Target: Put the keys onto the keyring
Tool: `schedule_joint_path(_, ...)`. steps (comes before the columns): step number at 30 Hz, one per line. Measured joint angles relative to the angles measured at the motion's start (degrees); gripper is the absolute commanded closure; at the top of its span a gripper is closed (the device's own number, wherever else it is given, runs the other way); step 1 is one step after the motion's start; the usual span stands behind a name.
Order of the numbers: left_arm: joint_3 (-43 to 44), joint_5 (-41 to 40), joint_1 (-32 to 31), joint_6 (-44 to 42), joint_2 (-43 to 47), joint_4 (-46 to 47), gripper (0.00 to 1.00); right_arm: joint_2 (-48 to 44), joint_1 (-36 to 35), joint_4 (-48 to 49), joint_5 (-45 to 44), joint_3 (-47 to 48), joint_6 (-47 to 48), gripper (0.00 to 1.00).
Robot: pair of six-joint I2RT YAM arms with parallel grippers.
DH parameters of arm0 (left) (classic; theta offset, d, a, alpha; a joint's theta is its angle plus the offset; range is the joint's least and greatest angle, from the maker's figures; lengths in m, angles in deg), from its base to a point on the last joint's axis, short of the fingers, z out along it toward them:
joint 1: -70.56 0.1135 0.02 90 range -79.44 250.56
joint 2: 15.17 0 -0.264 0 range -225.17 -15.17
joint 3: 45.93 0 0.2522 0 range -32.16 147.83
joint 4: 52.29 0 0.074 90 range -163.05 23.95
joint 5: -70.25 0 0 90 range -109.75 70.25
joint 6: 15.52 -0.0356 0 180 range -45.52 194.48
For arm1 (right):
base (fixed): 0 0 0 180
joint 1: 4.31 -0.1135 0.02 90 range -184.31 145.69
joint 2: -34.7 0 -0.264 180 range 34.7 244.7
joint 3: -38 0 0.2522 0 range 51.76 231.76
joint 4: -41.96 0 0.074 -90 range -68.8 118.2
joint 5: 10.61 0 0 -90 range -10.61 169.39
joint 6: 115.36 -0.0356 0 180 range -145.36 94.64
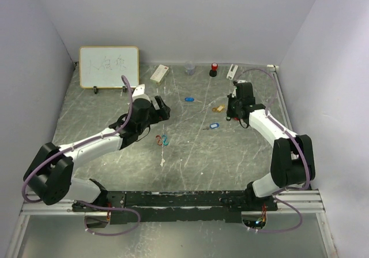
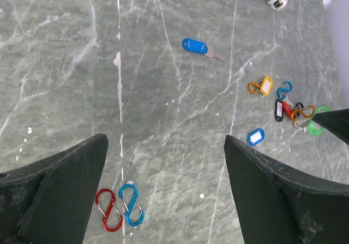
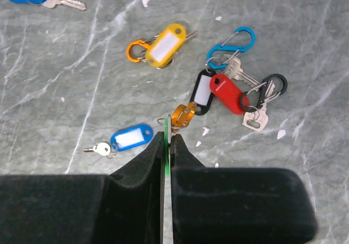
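Right wrist: green carabiner edge-on, lengthwise in pinching right claw (image 3: 167, 138); left claw (image 2: 164, 140) spread.

Left arm (image 1: 92, 145) and right arm (image 1: 268, 125): white shells, black joints. Purple cable (image 1: 125, 90) runs behind the matte-black, wedge-shaped fingers (image 2: 54, 184).

A robot lab cell: plain white walls (image 1: 190, 15) box in a marbled counter (image 1: 196, 157), with a whiteboard (image 1: 109, 66) propped beyond the left pincer (image 1: 162, 110).
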Motion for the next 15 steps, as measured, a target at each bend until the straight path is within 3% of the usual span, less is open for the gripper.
schedule_joint_path(15,0.0,1.7,0.0,0.0,-2.4,0.1,0.03,0.0,3.9,3.3,4.5,-2.0,-1.7,1.0)
